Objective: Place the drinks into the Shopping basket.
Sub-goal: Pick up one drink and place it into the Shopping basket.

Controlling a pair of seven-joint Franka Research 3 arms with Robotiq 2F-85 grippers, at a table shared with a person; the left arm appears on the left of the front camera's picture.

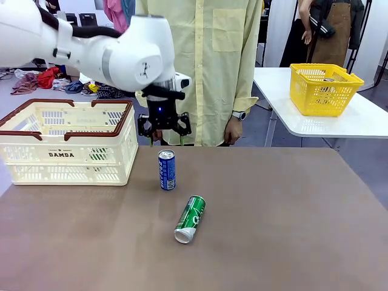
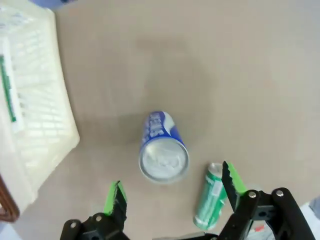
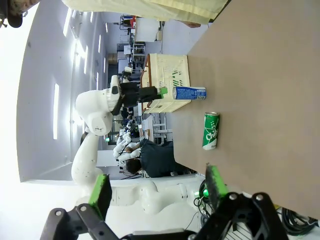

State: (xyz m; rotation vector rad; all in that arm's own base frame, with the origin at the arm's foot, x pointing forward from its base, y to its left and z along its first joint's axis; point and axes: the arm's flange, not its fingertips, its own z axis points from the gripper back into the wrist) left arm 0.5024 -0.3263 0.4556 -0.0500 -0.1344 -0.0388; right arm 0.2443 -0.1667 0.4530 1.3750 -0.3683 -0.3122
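Left pincer (image 2: 171,178), agape, partly hides green can (image 2: 209,200).

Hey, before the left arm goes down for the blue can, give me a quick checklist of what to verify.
1. Jaws of left end effector open: ok.
2. The blue can upright, under the left end effector, between its fingers in the left wrist view: ok.
3. The green can on its side, apart from the blue can: ok.
4. Shopping basket upright, top open: ok.
5. The person's hand at the far edge, off both cans: ok.
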